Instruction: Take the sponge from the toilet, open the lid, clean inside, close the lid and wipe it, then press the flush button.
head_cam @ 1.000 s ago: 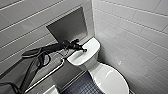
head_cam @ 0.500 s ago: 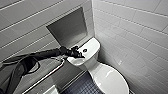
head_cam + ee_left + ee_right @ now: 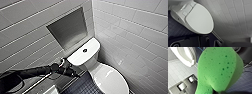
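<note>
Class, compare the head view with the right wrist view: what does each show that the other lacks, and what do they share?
Head view alone: the flush button on the tank top and a wall niche. Right wrist view alone: the green sponge, close up, and two rolls on a metal panel. Shared: the white toilet, pale tiles and the dark floor.

Bright green sponge [image 3: 218,69]; white toilet [image 3: 107,77]; dark floor [image 3: 82,87].
</note>
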